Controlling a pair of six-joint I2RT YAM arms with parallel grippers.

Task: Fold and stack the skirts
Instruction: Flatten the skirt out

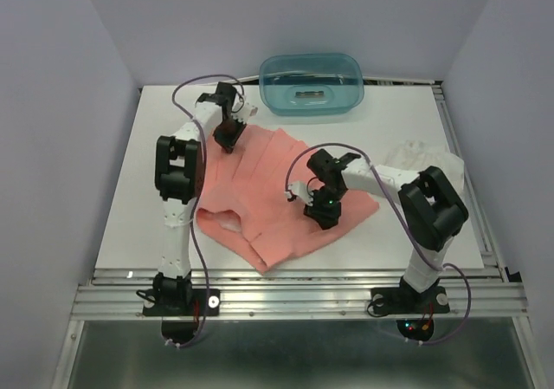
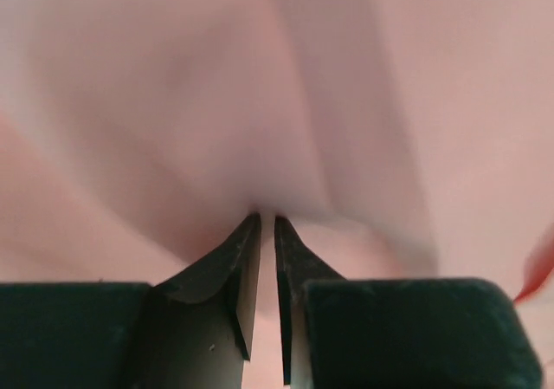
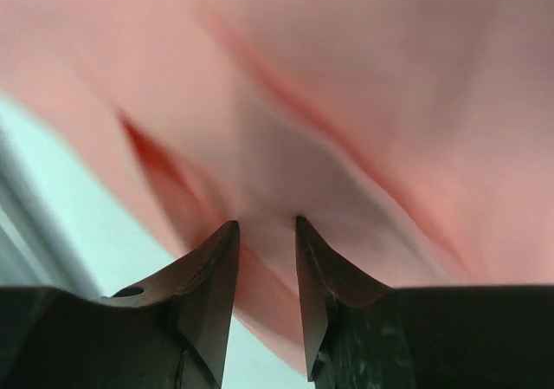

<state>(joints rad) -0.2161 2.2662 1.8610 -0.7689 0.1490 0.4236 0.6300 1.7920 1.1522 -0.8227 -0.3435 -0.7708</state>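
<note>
Two robot arms rise from the near edge of a white table (image 1: 147, 224). Across the middle of the table lies the salmon-pink skirt (image 1: 260, 198), spread mostly flat, with one corner reaching toward the near edge and a small bunched opening on its left side.

The right arm bends low and folds back on itself, setting the right gripper (image 1: 322, 214) down on the skirt's right-hand part, near the cloth's edge. In the wrist view its fingers (image 3: 216, 268) stand close, with a narrow gap between them, and creases in the pink cloth run into the tips — but they are not pinching it yet.

Beyond that arm, by the right edge of the table, the white skirt (image 1: 415, 157) sits in a crumpled heap, partly hidden by the arm.

The left arm reaches far forward, with the left gripper (image 1: 229, 135) pointing down on the pink skirt's far left corner. Its fingers (image 2: 242, 259) are nearly pressed together, with cloth puckered at their tips.

At the far edge stands a teal tub (image 1: 312, 84).

The cloth looks light, limp and thin — likely to sag and slip from a shallow pinch. Corners and hems seem the best places to hold it.
</note>
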